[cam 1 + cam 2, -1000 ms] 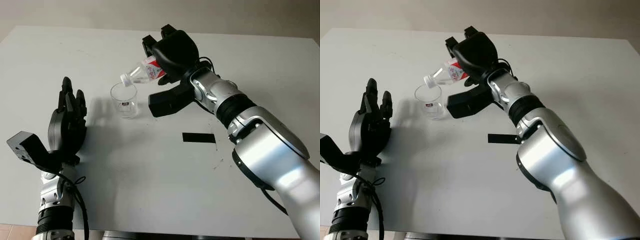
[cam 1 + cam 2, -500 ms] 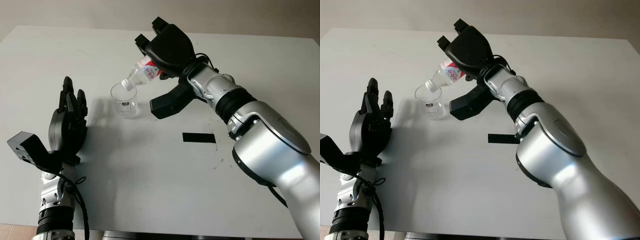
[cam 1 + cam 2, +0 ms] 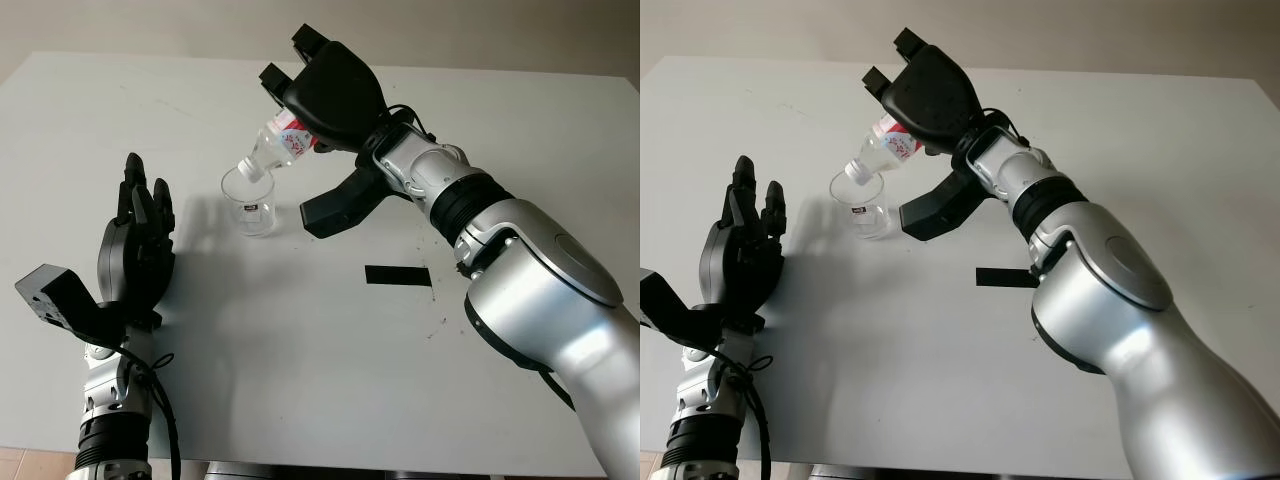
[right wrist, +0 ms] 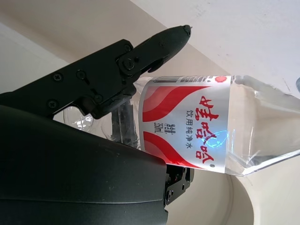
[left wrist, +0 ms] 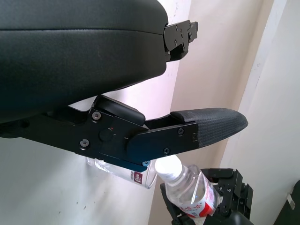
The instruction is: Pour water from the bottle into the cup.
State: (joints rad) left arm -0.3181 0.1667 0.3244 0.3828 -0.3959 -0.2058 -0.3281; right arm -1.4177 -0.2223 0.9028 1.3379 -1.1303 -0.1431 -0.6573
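Gripping a clear plastic bottle (image 3: 282, 146) with a red-and-white label, the right hand (image 3: 330, 88) holds it tilted above the white table (image 3: 300, 340), neck slanting down toward the robot's left, mouth at the rim of the clear cup (image 3: 248, 201). The left hand (image 3: 135, 250) hovers open, near the cup's left.

Bottle (image 4: 220, 126) label, red and white: large red Chinese characters, a smaller grey line beneath, and "350ml". Cup (image 3: 250, 203) sticker unreadable.
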